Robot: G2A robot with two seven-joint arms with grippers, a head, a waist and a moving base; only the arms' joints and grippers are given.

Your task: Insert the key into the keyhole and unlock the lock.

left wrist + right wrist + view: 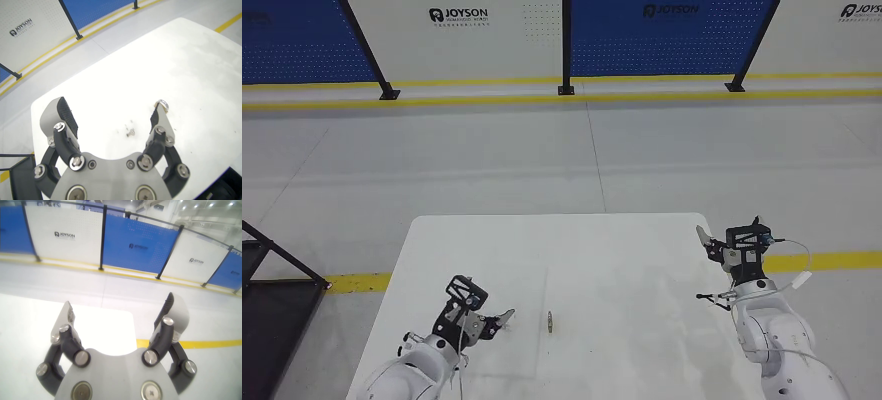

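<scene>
A small metal lock [550, 321] lies on the white table [622, 250] near the front middle. In the left wrist view the lock [164, 104] peeks out past one fingertip. A tiny silver key [131, 132] lies flat on the table, beyond the gap between the fingers. My left gripper [496, 323] [109, 108] hovers just left of the lock, open and holding nothing. My right gripper [708, 268] [119, 303] hangs open and holding nothing over the table's right edge, far from lock and key.
A black metal rack [267, 290] stands on the floor beside the table's left edge. Blue and white fence panels [662, 35] run along the far side of the room. Bare tabletop lies between the two arms.
</scene>
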